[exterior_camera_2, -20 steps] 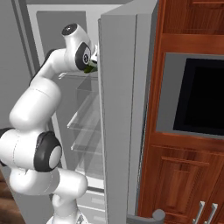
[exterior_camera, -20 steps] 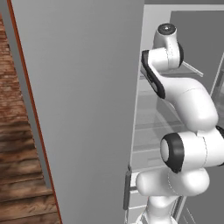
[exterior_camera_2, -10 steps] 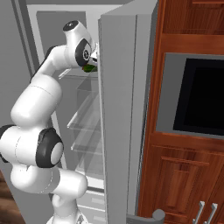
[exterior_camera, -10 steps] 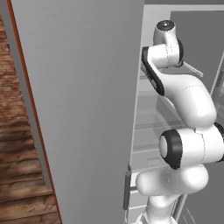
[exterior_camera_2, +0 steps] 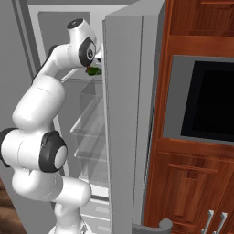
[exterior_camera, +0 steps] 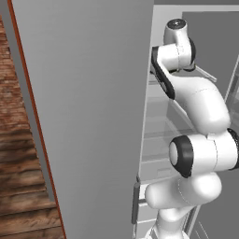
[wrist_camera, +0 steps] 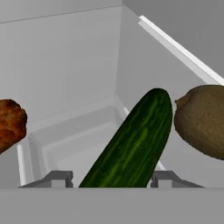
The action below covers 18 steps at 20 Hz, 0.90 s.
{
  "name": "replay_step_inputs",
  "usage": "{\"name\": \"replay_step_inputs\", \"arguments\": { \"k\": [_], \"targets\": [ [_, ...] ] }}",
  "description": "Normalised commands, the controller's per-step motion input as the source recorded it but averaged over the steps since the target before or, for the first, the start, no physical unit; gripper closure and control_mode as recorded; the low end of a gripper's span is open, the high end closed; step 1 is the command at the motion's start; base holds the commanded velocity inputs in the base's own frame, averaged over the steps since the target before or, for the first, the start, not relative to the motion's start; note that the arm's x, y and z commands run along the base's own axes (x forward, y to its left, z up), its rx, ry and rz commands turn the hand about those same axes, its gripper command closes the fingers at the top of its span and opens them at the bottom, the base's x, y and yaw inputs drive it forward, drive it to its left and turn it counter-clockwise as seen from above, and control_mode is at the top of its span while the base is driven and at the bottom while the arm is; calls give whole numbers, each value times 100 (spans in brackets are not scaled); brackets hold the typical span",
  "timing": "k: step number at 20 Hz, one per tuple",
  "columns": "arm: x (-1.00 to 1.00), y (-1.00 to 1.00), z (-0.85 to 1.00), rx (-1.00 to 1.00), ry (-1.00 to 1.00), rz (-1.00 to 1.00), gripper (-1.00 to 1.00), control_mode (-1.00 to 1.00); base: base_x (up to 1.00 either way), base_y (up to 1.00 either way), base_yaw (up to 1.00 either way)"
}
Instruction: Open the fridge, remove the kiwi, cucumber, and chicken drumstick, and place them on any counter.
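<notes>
Cucumber (wrist_camera: 131,140) is the thing in play here, lying dark green and stripy inside the fridge (wrist_camera: 78,65), running diagonally up through the hand view from between the two fingertips (wrist_camera: 57,178). Gripper (wrist_camera: 111,179) has one tip on each side of its near end, with a gap on each side, so it looks like the jaws are open around the cucumber, though the very end is cut off at the bottom edge.

Kiwi (wrist_camera: 202,120) sits just beside the cucumber's far end, on the right of that view, fuzzy olive-brown and partly cropped by the frame. Can't tell if the two are touching. Drumstick (wrist_camera: 11,124) is well apart from both, over at the left edge, only its reddish-brown lump showing.

All three are in front of the white back corner of the fridge, with a pale ledge running along the wall behind them.

From the right base camera the arm (exterior_camera_2: 41,114) reaches up into the open fridge at the top shelf level, and a bit of green from the cucumber (exterior_camera_2: 93,71) peeks out by the wrist, right next to the edge of the open door (exterior_camera_2: 123,119). Clear glass shelves (exterior_camera_2: 89,123) sit below it. Wood cabinets (exterior_camera_2: 192,183) and a dark oven panel (exterior_camera_2: 208,100) are to the right of the door.
</notes>
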Motion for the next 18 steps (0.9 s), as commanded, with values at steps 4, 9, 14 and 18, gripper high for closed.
{"name": "replay_step_inputs", "arguments": {
  "k": [4, 9, 14, 18],
  "targets": [
    [-53, 11, -22, -1, -12, 22, 100, -100, 0, 0, 0],
    [-88, 16, -3, -1, -16, 28, 100, -100, 0, 0, 0],
    [-100, 27, 0, -9, -4, 29, 100, -100, 0, 0, 0],
    [-100, 29, 12, -15, 0, 25, 100, -100, 0, 0, 0]
  ]
}}
